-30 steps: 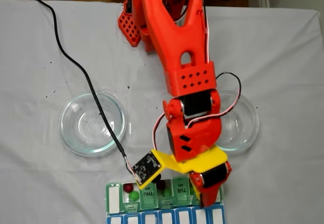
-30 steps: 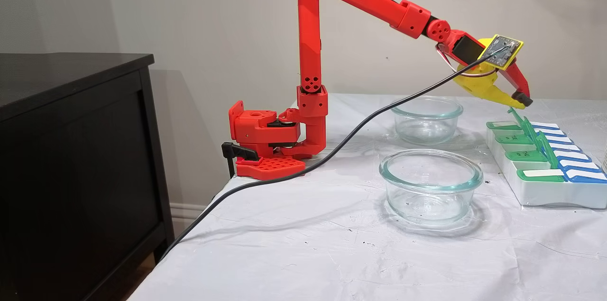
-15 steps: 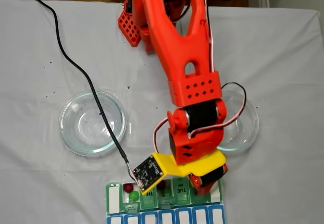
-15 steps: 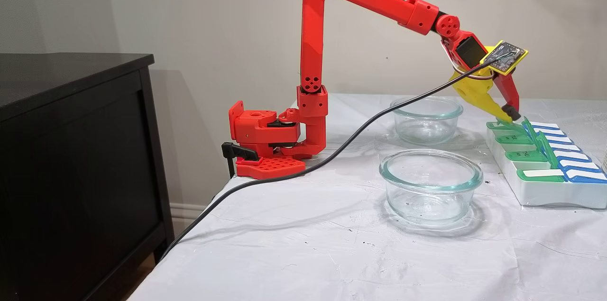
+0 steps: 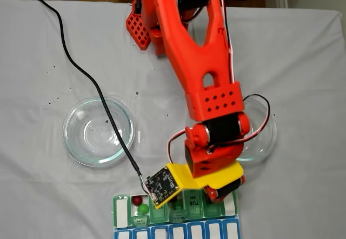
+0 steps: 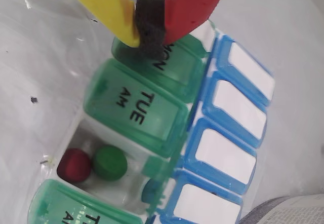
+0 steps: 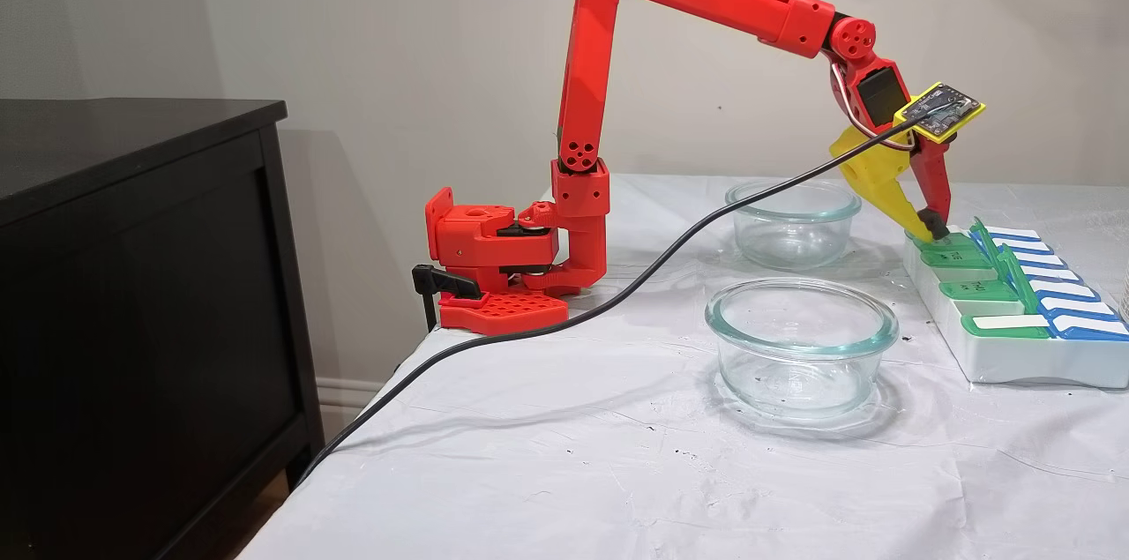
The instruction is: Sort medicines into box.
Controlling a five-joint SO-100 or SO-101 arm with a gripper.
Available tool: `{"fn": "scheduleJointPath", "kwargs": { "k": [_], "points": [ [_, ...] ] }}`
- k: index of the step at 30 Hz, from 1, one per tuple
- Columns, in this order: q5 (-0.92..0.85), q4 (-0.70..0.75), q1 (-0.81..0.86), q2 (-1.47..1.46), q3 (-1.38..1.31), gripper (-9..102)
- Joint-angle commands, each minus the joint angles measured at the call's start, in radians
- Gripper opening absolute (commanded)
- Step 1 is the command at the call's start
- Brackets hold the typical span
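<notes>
- Compared with a second ago, the red arm (image 7: 706, 0) has reached further out and tipped its wrist down; the gripper (image 7: 930, 234), which hung above the box (image 7: 997, 357), now sits low on its far end, fingertips at a green lid.
- In the wrist view the gripper (image 6: 147, 29) is clenched, its yellow and red fingers pressed together on their dark foam pad with nothing between them, right at the closed MON lid (image 6: 174, 69).
- The box (image 5: 121, 217) lies at the tabletop's near edge in the top-down fixed view: glossy translucent green lids beside a row of blue ones with white labels.
- Beside the closed TUE lid (image 6: 136, 107) a compartment is open, holding a dark red ball (image 6: 74, 165) touching a green ball (image 6: 110, 162), both round and smooth.
- Two clear round glass dishes (image 7: 801, 344) stand on the wrinkled white cloth (image 7: 573, 454), and a black cable (image 7: 547, 331) trails across it.
</notes>
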Motion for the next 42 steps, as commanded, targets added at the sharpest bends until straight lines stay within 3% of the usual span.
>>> {"fn": "scheduleJointPath", "kwargs": {
  "k": [1, 6, 13, 21, 42],
  "points": [
    [0.005, 0.031, -0.018, -0.008, -0.054, 0],
    [0.008, 0.006, -0.012, 0.038, -0.037, 0],
    [0.028, -0.281, 0.061, 0.337, 0.133, 0],
    [-0.018, -0.494, 0.133, 0.463, 0.221, 0],
    [-0.149, -0.635, 0.224, 0.29, 0.259, 0]
  ]
}}
